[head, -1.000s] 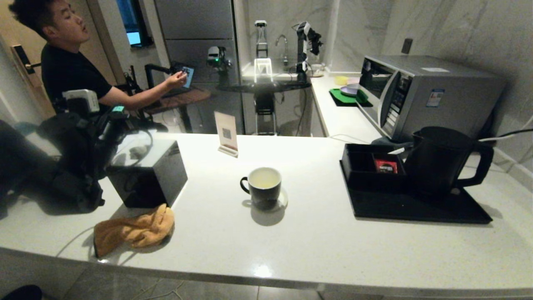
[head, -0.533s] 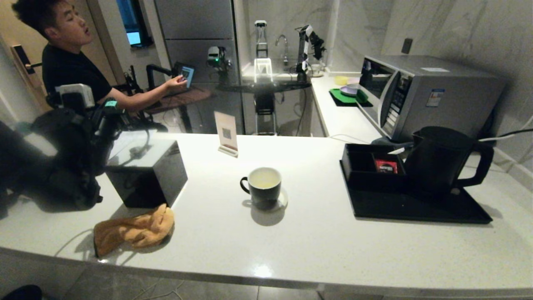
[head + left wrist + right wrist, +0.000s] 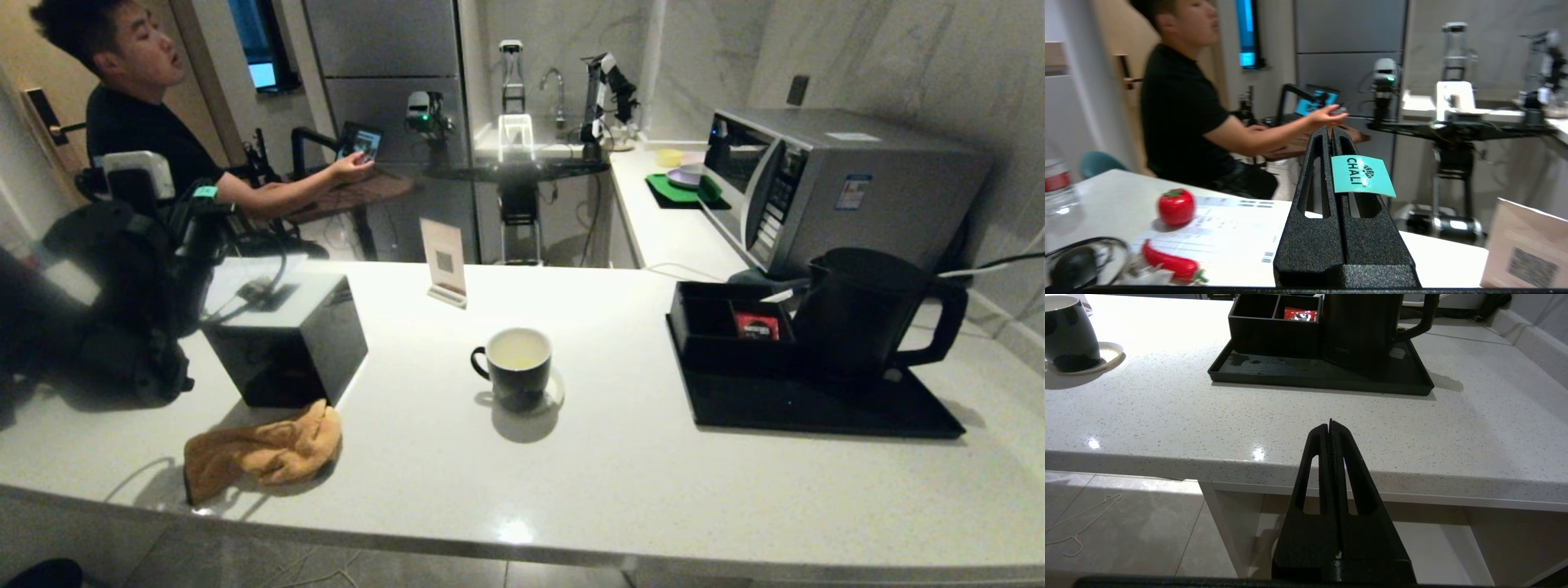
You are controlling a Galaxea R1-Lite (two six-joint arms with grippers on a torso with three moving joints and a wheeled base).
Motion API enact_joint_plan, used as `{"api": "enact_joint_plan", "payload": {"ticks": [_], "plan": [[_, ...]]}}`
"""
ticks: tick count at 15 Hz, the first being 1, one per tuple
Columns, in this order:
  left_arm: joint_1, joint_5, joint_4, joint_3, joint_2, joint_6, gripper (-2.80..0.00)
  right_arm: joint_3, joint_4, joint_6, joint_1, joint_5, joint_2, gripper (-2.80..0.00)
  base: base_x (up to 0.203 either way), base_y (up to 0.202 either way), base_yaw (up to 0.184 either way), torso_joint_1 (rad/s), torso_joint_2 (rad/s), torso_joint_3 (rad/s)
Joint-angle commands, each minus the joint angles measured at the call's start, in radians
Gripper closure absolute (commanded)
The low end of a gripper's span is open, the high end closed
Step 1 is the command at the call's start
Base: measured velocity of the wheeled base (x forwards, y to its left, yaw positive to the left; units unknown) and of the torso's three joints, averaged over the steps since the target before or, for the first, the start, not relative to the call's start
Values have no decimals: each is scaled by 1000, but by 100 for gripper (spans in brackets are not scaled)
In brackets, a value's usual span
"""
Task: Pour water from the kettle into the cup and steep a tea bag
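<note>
The cup (image 3: 513, 363) stands on a white coaster at mid-counter, with pale yellowish water (image 3: 519, 349) inside; it also shows in the right wrist view (image 3: 1069, 335). The black kettle (image 3: 865, 314) stands upright on the black tray (image 3: 816, 412) at the right. My left gripper (image 3: 204, 200) is raised at the far left, shut on a teal tea bag tag (image 3: 1361, 175). A thin string runs from it to a small pale bag (image 3: 255, 287) on the black box. My right gripper (image 3: 1330, 422) is shut and empty, low before the counter's front edge, out of the head view.
A glossy black box (image 3: 286, 343) and an orange cloth (image 3: 261, 449) sit at the left. A card sign (image 3: 443, 261) stands behind the cup. The compartment box (image 3: 718, 327) holds a red packet (image 3: 757, 325). A microwave (image 3: 824, 184) is behind the kettle. A person (image 3: 139, 122) sits at the back left.
My left gripper has risen and drawn back to the left with the teal tag, and the bag on the box has slid slightly left. Cup and kettle have not moved.
</note>
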Motion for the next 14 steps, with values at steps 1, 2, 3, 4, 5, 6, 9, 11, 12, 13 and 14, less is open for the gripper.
{"api": "enact_joint_plan", "payload": {"ticks": [1,2,3,4,5,6,9,11,12,13,14], "plan": [[0,15,-8,-4,-2,6,0,-1,0,0,0,0,0,0,0,0,0,0,0,0],[1,24,-7,-4,-1,15,0,0,0,0,0,0,0,0,0,0,0,0,0,0],[-1,28,-7,-7,1,18,0,-1,-1,0,0,-2,0,0,0,0,0,0,0,0],[-1,32,-7,-11,2,24,0,-1,-1,0,0,0,0,0,0,0,0,0,0,0],[0,32,-5,-11,2,28,0,1,0,0,0,0,0,0,0,0,0,0,0,0],[-1,34,-4,-13,2,29,0,0,0,0,0,0,0,0,0,0,0,0,0,0],[-5,34,1,-34,2,31,0,1,0,0,0,0,0,0,0,0,0,0,0,0],[-12,46,20,-56,2,31,0,-1,-1,0,0,0,0,0,0,0,0,0,0,0],[-22,68,29,-69,2,31,0,-1,0,0,0,-1,0,0,0,0,0,0,0,0],[-31,86,38,-74,2,33,0,-1,0,0,0,0,0,0,0,0,0,0,0,0],[-37,102,39,-76,4,42,0,1,0,0,0,-1,0,0,0,0,0,0,0,0]]}}
